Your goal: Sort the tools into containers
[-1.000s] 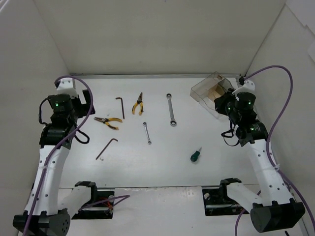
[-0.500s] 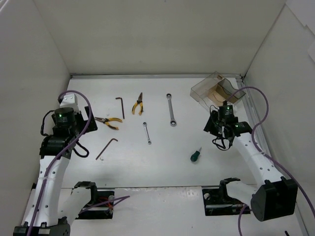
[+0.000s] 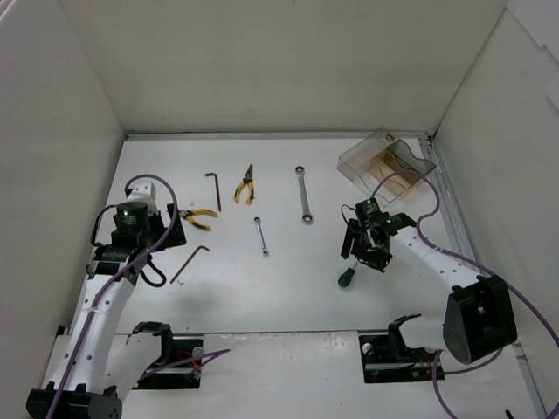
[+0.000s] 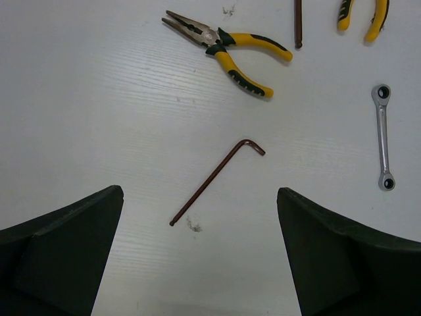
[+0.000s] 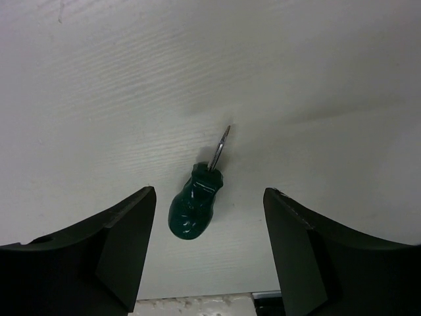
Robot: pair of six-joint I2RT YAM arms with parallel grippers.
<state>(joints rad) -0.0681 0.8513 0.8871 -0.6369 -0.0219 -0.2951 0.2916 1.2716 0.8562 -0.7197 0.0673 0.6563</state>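
The stubby green-handled screwdriver (image 3: 347,278) (image 5: 196,207) lies on the white table, blade pointing away. My right gripper (image 3: 353,255) (image 5: 209,192) hovers just above it, open, a finger on each side of the handle without touching. My left gripper (image 3: 170,234) (image 4: 200,191) is wide open above a thin L-shaped hex key (image 3: 189,263) (image 4: 223,170). Yellow-handled pliers (image 3: 194,215) (image 4: 230,49) lie just beyond it. The clear smoky container (image 3: 384,161) sits tilted at the back right.
A second hex key (image 3: 213,189), a second pair of yellow pliers (image 3: 244,185), a long wrench (image 3: 304,195) and a small wrench (image 3: 261,236) (image 4: 382,135) lie across the middle. White walls enclose the table. Purple cables loop off both arms.
My right arm swung from the container down and left to the screwdriver, and its jaws went from shut to open. The left arm moved nearer and rightward over the hex key.
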